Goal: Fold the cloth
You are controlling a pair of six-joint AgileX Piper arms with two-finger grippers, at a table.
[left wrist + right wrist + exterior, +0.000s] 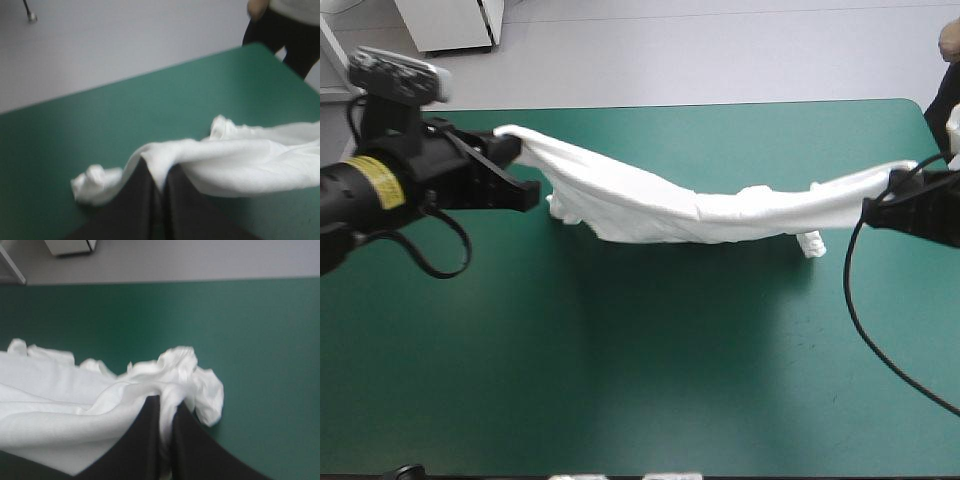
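High view is showing the white T-shirt (700, 205) hanging stretched between two grippers above the middle of the teal-green table (620, 400). The soft, wrinkled cloth is forming a long, sagging band running from far left to right. The left gripper (515, 150) is pinching one bunched end, raised over the table's left side. The right gripper (900, 192) is pinching the other end near the table's right edge. Small crumpled lumps are dangling below the band near each end. Whether the lowest folds are touching the table, I cannot tell. Both wrist views are showing black fingers (140, 200) pressing almost together in a pointed arch, a thin fold of cloth between them.
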